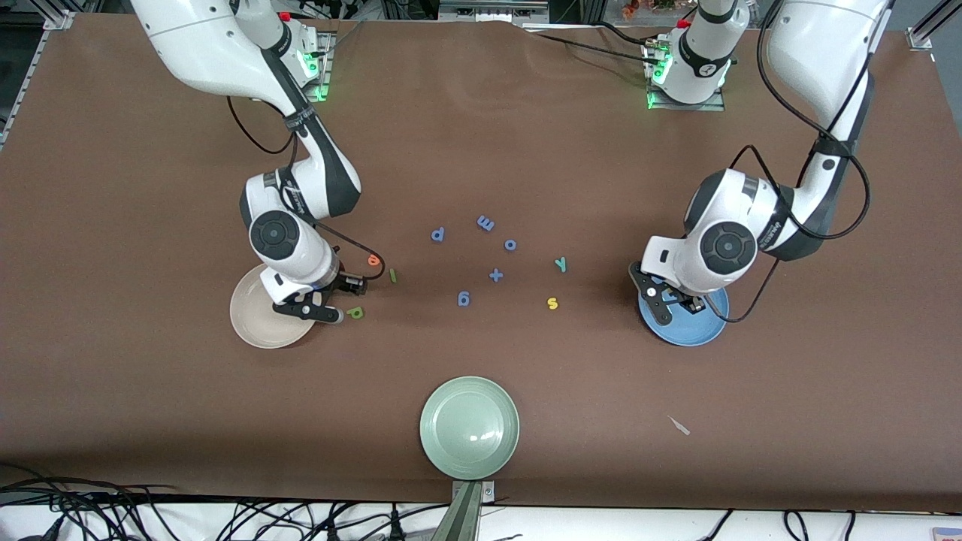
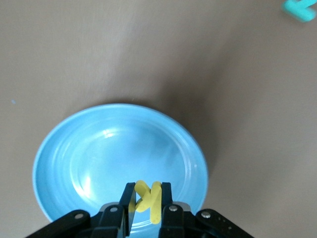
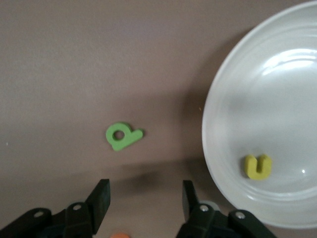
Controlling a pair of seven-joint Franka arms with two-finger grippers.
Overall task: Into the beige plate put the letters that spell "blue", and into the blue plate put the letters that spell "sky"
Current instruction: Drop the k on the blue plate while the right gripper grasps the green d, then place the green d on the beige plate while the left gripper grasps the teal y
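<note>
The left gripper's (image 2: pixel 147 208) fingers pinch the yellow k (image 2: pixel 147 199) over the blue plate (image 2: pixel 64 148). The right gripper's (image 3: pixel 143 198) fingers stand apart beside the beige plate (image 3: pixel 218 119), low in the frame. The yellow u (image 3: pixel 257 166) lies in that plate.

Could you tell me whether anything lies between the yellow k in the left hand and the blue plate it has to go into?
Nothing visible does. The left hand is shut on the yellow k directly over the blue plate, whose dish shows bare beneath it.
</note>
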